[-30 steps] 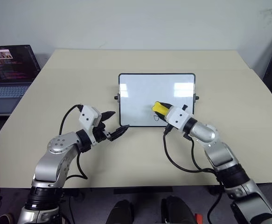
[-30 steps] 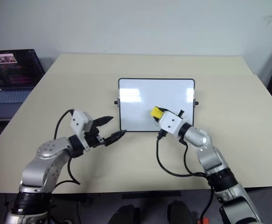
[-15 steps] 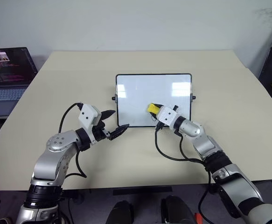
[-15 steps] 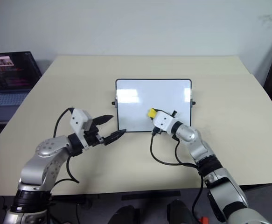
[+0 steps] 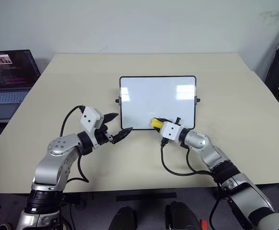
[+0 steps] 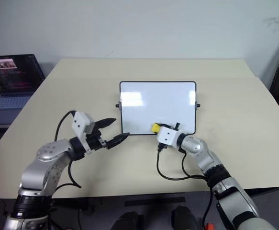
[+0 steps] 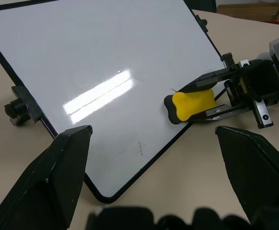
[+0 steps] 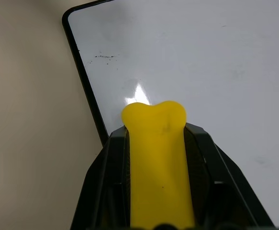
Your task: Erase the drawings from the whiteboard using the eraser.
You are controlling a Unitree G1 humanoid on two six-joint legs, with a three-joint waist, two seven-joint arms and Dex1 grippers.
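Table (image 5: 235, 110): tan, bears the whiteboard.
Whiteboard (image 5: 149, 96): mid-table; glossy, probably slippery and light, may slide under rubbing; drawings nearly gone, faint specks remain.
Left gripper (image 5: 116, 125): fingers spread, empty, beside board's near-left corner.
Right gripper (image 6: 154, 128): clenched on eraser.
Eraser (image 7: 193, 104): yellow, at board's near edge; seems light, firm; hold by sides.

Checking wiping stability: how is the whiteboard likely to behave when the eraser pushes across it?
The whiteboard looks thin and rigid, so probably light and apt to slide on the smooth table. Its glossy face likely lets the eraser, clamped in the right gripper, glide easily. The left gripper is not bracing it.
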